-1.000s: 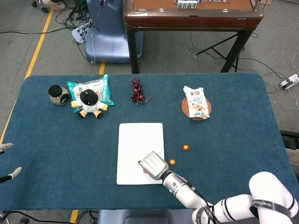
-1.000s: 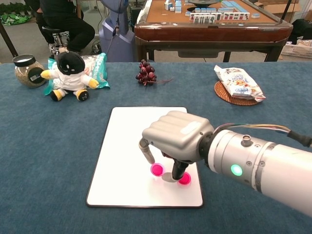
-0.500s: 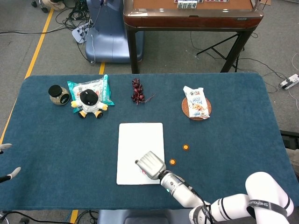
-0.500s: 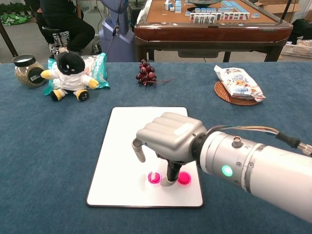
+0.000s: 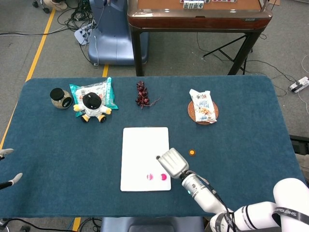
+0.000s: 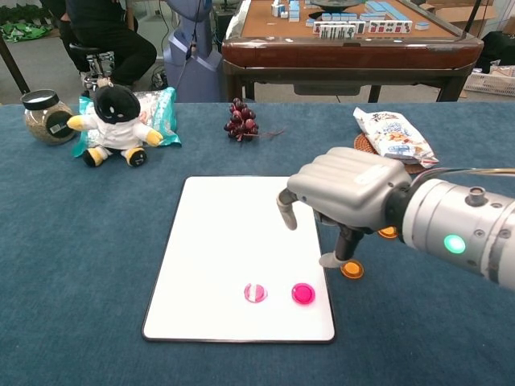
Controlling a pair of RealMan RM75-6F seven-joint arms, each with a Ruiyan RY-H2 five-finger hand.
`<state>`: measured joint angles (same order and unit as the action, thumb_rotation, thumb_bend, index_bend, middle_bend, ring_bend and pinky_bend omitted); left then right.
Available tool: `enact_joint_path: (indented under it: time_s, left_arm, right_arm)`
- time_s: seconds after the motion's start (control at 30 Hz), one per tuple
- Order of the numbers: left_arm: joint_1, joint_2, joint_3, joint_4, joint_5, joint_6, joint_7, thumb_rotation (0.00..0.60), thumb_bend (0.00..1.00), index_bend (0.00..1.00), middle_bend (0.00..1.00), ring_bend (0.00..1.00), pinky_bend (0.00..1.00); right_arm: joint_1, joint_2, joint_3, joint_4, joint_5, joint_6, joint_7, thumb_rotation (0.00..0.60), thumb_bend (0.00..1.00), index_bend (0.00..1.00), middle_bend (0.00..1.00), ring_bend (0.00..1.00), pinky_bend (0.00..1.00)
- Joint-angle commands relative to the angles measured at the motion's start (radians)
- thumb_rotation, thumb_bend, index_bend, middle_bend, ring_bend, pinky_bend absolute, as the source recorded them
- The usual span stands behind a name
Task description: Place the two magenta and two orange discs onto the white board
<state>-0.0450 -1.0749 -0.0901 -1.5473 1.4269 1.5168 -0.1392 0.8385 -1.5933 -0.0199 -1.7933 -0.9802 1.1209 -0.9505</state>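
Right hand hangs above the bench at the right edge of the white board; fingers curled downward, grasping nothing.

Two magenta discs lie on the board just nearer the camera than the fingers and to their left. One is solid magenta; the other shows pale stripes across its face. They lie side by side, apart.

One orange disc lies on the blue cloth directly under the fingertips; contact cannot be determined. A second orange disc lies just beyond the fingers, partly hidden by the hand.

Farther off: a snack packet on a woven coaster, print unreadable.

Left hand: only pale tips show at the frame edge; state cannot be determined.
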Motion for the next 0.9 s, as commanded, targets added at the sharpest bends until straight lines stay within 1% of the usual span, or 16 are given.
enact_joint_path:
  time_s: [0.03, 0.57, 0.9]
  left_arm:
    - [0.000, -0.001, -0.001, 0.000, -0.002, -0.001, 0.002, 0.600, 0.05, 0.33, 0.30, 0.34, 0.52]
    - [-0.001, -0.003, 0.000, 0.000, 0.000, -0.003, 0.009, 0.600, 0.05, 0.33, 0.30, 0.34, 0.52]
    - [-0.002, -0.003, 0.001, -0.001, -0.001, -0.006, 0.008, 0.600, 0.05, 0.33, 0.30, 0.34, 0.52]
  right_arm:
    - [-0.016, 0.018, -0.012, 0.000, -0.001, 0.005, 0.013, 0.600, 0.16, 0.39, 1.00, 1.00, 1.00]
    - [-0.069, 0.031, -0.048, 0.058, -0.015, -0.020, 0.068, 0.600, 0.16, 0.40, 1.00, 1.00, 1.00]
    - [-0.082, 0.017, -0.045, 0.100, -0.012, -0.049, 0.089, 0.600, 0.17, 0.43, 1.00, 1.00, 1.00]
